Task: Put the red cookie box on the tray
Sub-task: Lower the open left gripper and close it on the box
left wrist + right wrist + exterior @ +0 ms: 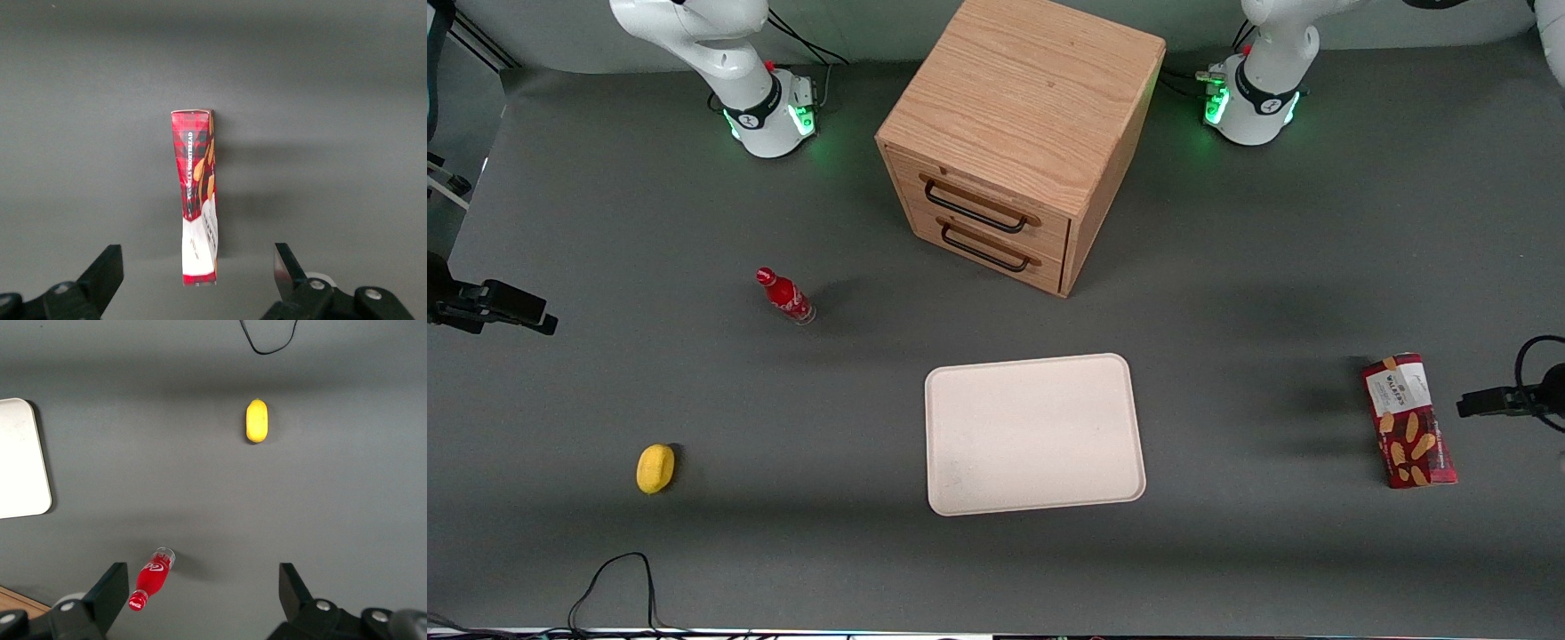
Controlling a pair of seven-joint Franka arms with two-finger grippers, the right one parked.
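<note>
Even, soft light from above; pictures sharp.
The gripper (193,280), fingers wide apart, hangs over the red cookie box (198,197), which throws a faint shadow.

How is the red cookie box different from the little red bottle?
The red cookie box is a long flat carton lying on the table; the red bottle is small, round and standing upright. The box shows tartan and pictured biscuits; the bottle is plain red with white lettering. The open end effector hovers above the box, not the bottle. Both are red.

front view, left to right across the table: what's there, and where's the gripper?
Lemon → red bottle → tray → red cookie box. Gripper hovers over the box, jaws open.
</note>
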